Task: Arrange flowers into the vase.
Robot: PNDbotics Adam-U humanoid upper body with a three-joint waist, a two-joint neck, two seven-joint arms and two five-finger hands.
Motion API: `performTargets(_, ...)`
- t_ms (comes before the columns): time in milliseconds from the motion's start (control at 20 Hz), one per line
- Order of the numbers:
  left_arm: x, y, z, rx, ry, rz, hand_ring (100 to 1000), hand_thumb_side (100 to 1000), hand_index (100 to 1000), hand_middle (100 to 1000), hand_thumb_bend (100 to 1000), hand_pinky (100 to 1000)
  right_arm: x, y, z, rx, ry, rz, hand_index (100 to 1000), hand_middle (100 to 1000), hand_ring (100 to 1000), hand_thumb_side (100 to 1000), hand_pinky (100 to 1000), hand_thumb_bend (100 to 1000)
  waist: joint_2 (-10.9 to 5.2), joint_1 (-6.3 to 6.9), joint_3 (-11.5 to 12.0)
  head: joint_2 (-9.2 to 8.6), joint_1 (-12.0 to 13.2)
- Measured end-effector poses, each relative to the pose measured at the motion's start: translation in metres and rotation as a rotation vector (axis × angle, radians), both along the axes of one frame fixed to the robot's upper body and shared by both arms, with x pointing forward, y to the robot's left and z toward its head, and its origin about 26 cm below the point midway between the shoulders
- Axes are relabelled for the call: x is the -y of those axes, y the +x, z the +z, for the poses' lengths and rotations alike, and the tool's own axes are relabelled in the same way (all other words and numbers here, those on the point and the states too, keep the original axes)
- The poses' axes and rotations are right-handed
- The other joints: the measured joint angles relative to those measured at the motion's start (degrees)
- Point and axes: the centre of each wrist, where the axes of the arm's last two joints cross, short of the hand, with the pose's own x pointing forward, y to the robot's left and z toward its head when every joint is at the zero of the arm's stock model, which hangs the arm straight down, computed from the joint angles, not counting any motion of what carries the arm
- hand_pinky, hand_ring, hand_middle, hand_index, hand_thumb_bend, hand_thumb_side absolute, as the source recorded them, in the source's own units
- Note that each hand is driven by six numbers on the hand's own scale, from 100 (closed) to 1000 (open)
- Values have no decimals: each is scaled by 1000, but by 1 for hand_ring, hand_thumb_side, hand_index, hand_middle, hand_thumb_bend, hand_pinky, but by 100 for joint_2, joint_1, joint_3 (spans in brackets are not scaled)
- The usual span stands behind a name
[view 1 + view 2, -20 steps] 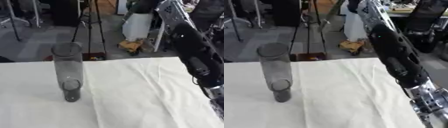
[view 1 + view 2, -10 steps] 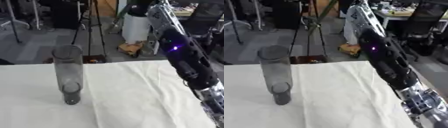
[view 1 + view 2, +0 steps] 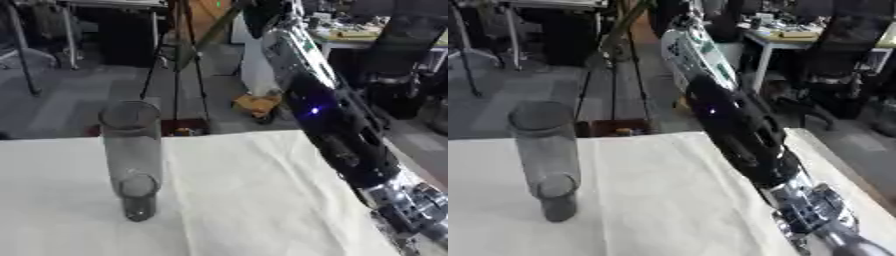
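A: Item one, left side?

B: Tall smoky-grey clear cylinder vase [image 3: 131, 157], upright on the white cloth-covered table [image 3: 236, 200], long axis vertical, mouth open at the top. Nothing visible inside.

A: Flowers?

B: A green stem shows at the top, held in the right hand.

A: Item two, right side?

B: Black-and-silver right arm [image 3: 737, 125], running from the upper centre down to the lower right corner. The wrist is at the top edge; the right hand itself is only partly shown, so I cannot tell how its fingers are set.

A: Left hand?

B: Absent from both views.

A: Governing relation?

B: The vase lies well apart to the left of the right arm, which is the only one near.
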Motion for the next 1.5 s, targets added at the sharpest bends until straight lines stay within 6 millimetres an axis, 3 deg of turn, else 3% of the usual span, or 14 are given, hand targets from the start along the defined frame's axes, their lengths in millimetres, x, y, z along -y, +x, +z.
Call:
performTargets(600, 3, 0, -1, -11, 2, -19, 930, 1000, 958, 952, 100, 634, 2, 20, -17, -76, -117, -155, 100, 100, 1000, 322, 100, 157, 78, 59, 65, -45, -303)
performTargets(1100, 7, 0, -3, -20, -8, -41, 930, 1000, 958, 952, 100, 635, -23, 26, -18, -153, -192, -247, 100, 100, 1000, 317, 100, 153, 103, 125, 133, -47, -501)
performTargets(1500, 10, 0, -1, -19, -17, -60, 930, 1000, 958, 951, 100, 639, -38, 27, -22, -185, -245, -301, 100, 100, 1000, 312, 100, 160, -1, 59, 239, -42, -591)
